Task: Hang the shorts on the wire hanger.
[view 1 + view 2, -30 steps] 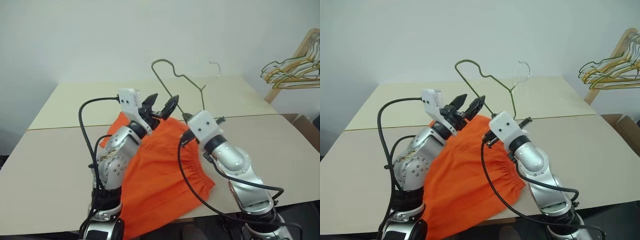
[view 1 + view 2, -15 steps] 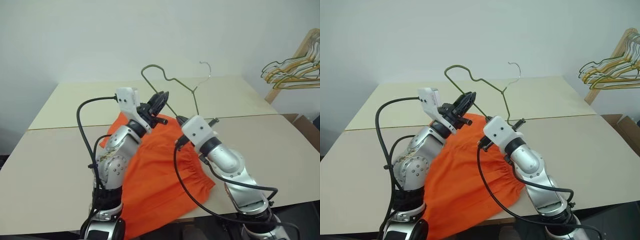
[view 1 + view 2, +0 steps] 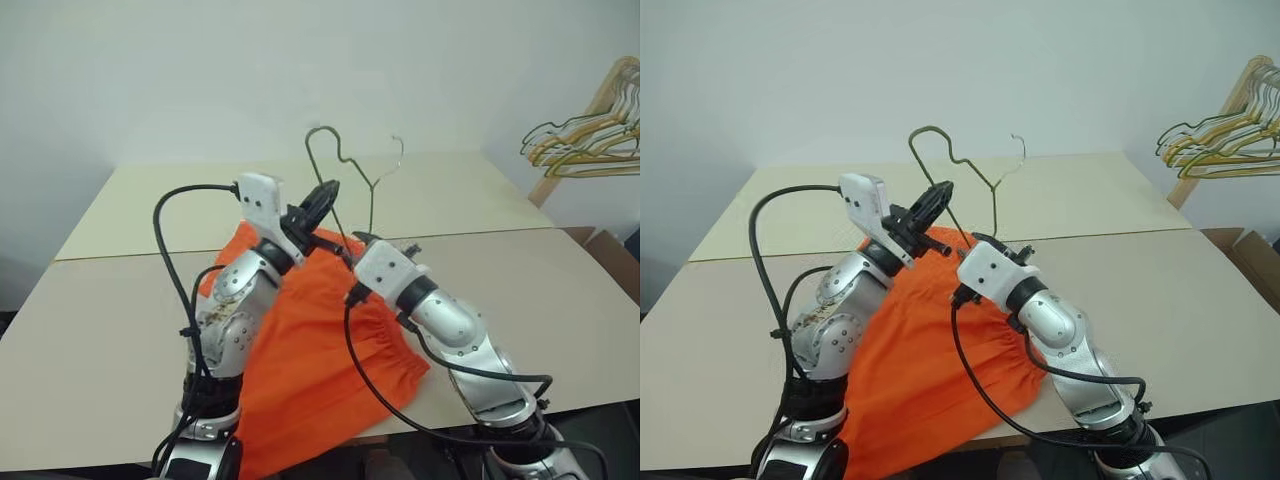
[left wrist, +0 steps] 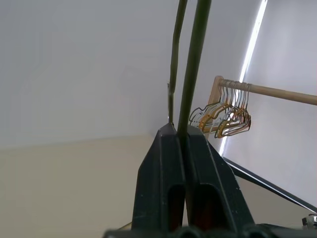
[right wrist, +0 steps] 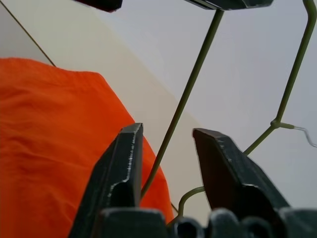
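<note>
The wire hanger [image 3: 345,175] stood raised above the shorts [image 3: 310,350], which lay flat on the table [image 3: 100,300]. The left gripper [image 4: 180,136] was clamped on its wire; the right gripper [image 5: 166,148] had just parted around it. A second earlier those roles were swapped. Best to withdraw the right clear without nudging the wire

Left pincer [image 4: 181,136] clamped on the wire hanger [image 4: 194,64] — bunched hangers [image 4: 220,115] on a wooden rail [image 4: 267,90] behind.
</note>
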You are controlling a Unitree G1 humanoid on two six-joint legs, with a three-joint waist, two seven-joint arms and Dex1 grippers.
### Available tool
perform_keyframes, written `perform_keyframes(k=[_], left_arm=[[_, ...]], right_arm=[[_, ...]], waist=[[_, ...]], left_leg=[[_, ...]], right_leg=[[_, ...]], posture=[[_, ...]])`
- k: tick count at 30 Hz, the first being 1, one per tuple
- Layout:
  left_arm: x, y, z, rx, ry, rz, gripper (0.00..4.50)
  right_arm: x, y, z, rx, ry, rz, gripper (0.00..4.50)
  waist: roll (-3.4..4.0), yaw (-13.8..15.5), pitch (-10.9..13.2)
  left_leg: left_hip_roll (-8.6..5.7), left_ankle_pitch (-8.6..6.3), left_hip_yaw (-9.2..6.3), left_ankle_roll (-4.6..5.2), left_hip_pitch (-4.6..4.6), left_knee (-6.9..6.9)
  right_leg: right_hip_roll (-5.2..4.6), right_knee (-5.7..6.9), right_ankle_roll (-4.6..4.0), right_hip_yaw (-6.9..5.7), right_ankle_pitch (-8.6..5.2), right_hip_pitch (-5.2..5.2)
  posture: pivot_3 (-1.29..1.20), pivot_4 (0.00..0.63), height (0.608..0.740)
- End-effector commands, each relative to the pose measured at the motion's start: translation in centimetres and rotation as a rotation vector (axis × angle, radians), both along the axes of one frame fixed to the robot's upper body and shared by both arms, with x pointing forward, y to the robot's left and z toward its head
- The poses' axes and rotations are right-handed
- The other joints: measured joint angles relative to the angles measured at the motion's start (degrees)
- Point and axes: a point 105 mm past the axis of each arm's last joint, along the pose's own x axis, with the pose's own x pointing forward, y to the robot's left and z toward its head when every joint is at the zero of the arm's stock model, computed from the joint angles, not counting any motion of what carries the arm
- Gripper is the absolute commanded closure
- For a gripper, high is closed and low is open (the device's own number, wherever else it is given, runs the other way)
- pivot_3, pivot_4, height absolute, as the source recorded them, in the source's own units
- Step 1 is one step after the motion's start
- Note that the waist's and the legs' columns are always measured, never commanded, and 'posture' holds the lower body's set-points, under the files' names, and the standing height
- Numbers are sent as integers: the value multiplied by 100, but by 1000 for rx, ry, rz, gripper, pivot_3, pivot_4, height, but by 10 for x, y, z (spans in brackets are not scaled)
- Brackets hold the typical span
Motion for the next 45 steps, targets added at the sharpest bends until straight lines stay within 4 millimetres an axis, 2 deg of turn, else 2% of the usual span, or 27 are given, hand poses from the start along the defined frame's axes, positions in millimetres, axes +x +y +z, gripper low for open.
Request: perform_keyframes(k=[1,3,5,8,12,16,20,24,30,35,38,45], left_arm=[[-5,24,25,-35,-108,-51,4500],[-16,37,33,-46,-145,-161,4500],[-29,48,39,-43,-177,-263,4500],[-48,66,51,-130,-199,-439,4500],[-71,71,58,-120,-231,-622,4500],[-78,74,63,-154,-239,-683,4500],[-77,70,63,-143,-248,-631,4500],[-78,69,64,-165,-259,-606,4500],[-80,68,61,-193,-236,-603,4500],[-77,67,59,-204,-219,-601,4500],[-73,65,58,-211,-203,-591,4500],[-70,63,54,-231,-188,-603,4500]], right_arm=[[-8,-17,27,150,92,99,1041],[-16,-27,20,207,307,230,400],[-24,-36,21,206,402,327,400],[-37,-46,23,219,575,503,400],[-49,-46,9,116,768,660,400],[-36,-40,1,128,817,690,400],[-24,-34,-12,104,834,670,400],[-24,-29,-9,130,847,716,400],[-19,-23,0,246,856,784,400],[-18,-23,3,262,844,817,400],[-20,-23,6,274,850,852,925],[-21,-19,6,278,845,862,3403]], waist=[[0,-3,0],[0,-5,0],[1,-7,1],[1,-6,1],[1,3,1],[-2,5,-1],[-2,30,-1],[-3,115,-1],[-4,188,-2],[-4,201,-2],[-4,203,-2],[-4,184,-2]], left_leg=[[0,-2,-2,3,0,0],[1,-6,-6,11,-1,1],[3,-14,-12,26,-2,1],[6,-18,-24,34,1,1],[5,-19,-32,37,5,5],[5,-19,-32,36,13,7],[5,-17,-37,32,9,8],[3,1,-58,0,1,10],[3,-2,-60,5,4,11],[2,-1,-61,4,2,10],[1,0,-61,1,0,10],[1,-1,-59,3,2,11]], right_leg=[[0,0,0,-2,0,0],[0,0,0,-3,0,0],[0,0,0,-6,0,0],[0,-1,0,-9,0,-1],[0,1,0,-10,0,5],[0,4,0,-6,0,12],[0,7,0,-8,0,9],[0,5,3,-8,2,2],[0,12,2,-8,2,2],[0,10,2,-11,2,2],[0,8,2,-11,2,1],[0,12,2,-10,2,2]], posture=[[-83,0,740],[-83,0,740],[-64,0,740],[-61,0,740],[-40,0,740],[-14,0,740],[9,0,740],[23,0,740],[27,0,740],[27,0,740],[23,0,740],[11,0,740]])
